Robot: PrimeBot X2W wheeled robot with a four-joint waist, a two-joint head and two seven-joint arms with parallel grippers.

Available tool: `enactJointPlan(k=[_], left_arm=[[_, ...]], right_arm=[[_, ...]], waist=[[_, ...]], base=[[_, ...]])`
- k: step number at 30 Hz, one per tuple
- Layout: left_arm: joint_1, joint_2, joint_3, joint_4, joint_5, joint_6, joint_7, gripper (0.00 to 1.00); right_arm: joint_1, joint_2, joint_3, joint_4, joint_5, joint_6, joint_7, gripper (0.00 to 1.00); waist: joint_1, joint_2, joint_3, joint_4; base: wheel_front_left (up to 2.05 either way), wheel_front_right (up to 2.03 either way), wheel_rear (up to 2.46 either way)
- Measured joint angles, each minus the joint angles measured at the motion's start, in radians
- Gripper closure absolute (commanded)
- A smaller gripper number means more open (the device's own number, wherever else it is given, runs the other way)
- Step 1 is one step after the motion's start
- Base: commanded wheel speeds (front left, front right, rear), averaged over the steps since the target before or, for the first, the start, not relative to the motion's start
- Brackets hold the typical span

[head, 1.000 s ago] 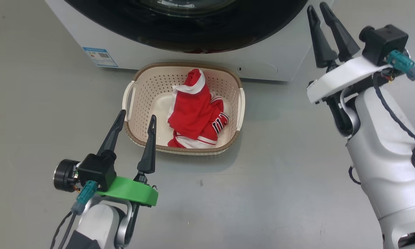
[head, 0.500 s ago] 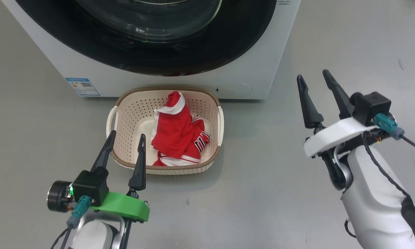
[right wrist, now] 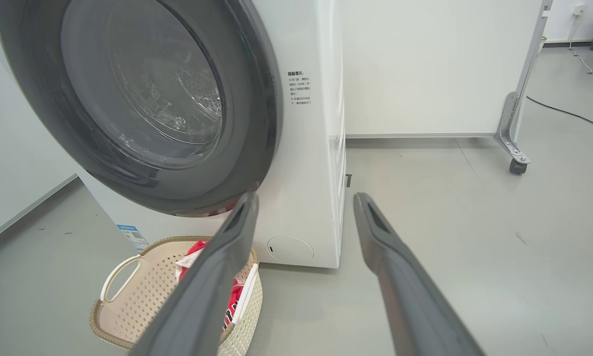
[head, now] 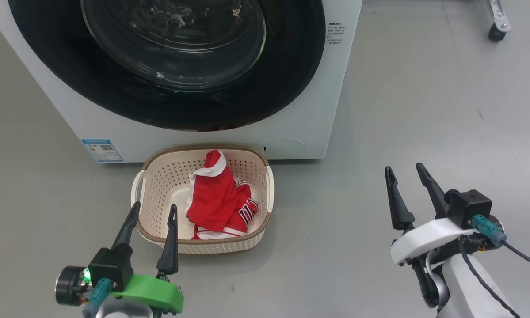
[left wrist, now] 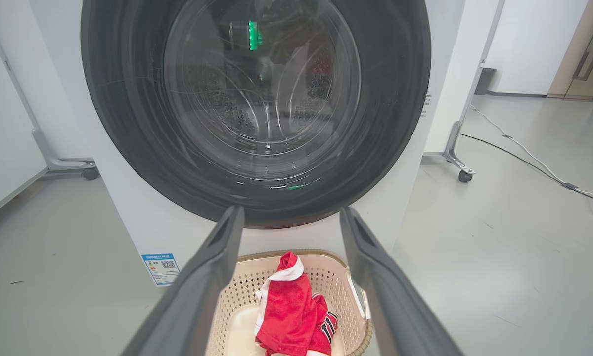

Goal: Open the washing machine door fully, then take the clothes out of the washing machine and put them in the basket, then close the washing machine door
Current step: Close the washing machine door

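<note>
Clothes (head: 218, 198): red jersey, bunched, lying inside basket (head: 220, 246), toward its right half. Basket: on floor, just beside washing machine (head: 322, 110) front, below washing machine door (head: 114, 92). Door: seated flush against cabinet. Left gripper (head: 154, 206): fingers spread, empty, near basket's near-left rim. Right gripper (head: 403, 168): fingers spread, empty, over bare floor, well apart from basket.

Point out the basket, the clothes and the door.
basket (head: 220, 247): head view, near wall.
clothes (head: 214, 198): head view, middle of the red fabric.
door (head: 293, 66): head view, right side of the black rim.
</note>
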Motion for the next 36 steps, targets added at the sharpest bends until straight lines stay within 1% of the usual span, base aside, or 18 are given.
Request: enactJointPlan(k=[4,5,9,13,14,16,21,27,36], left_arm=[[0.021,0.001,0.006,0.0,0.0,0.003,0.0,0.0],[0.026,0.001,0.006,0.0,0.0,0.003,0.0,0.0],[0.051,0.001,0.014,0.0,-0.006,0.003,0.0,0.0],[0.082,0.002,0.016,-0.002,-0.01,0.006,0.0,0.0],[0.092,0.002,0.015,-0.006,-0.01,0.007,0.0,0.0],[0.1,0.003,0.016,-0.008,-0.01,0.007,0.0,0.0],[0.13,0.004,0.016,-0.013,-0.01,0.007,0.001,0.0],[0.151,0.006,0.016,-0.026,-0.015,0.007,0.005,0.0],[0.162,0.01,0.017,-0.05,-0.015,0.011,0.013,0.0]], right_arm=[[0.035,0.006,0.001,-0.014,0.0,-0.002,0.0,0.0],[0.047,0.007,0.0,-0.018,-0.003,-0.01,0.0,0.0],[0.096,0.008,0.003,-0.034,-0.023,-0.011,0.0,0.0],[0.139,0.01,0.003,-0.052,-0.029,-0.018,0.0,0.0],[0.158,0.012,0.002,-0.063,-0.029,-0.027,0.0,0.0],[0.175,0.013,0.003,-0.07,-0.031,-0.028,0.0,0.0],[0.206,0.015,0.005,-0.084,-0.038,-0.028,0.0,0.0],[0.238,0.016,0.004,-0.11,-0.04,-0.043,0.0,0.0],[0.259,0.017,0.004,-0.137,-0.044,-0.044,0.0,0.0]], waist=[[0.0,0.0,-0.021,-0.009],[0.0,0.0,-0.028,-0.012],[0.0,0.0,-0.055,-0.021],[-0.0001,0.0,-0.082,-0.03],[0.0,0.0,-0.093,-0.033],[0.0,0.0,-0.103,-0.036],[0.0,0.0,-0.125,-0.041],[-0.0001,0.0,-0.139,-0.046],[-0.0001,0.0,-0.143,-0.05]], base=[[0.0,0.0,0.0],[0.0,0.0,0.0],[0.0,0.0,0.0],[0.0,0.0,0.0],[0.0,0.0,0.0],[0.0,0.0,0.0],[0.0,0.0,0.0],[0.0,0.0,0.0],[0.0,0.0,0.0]])
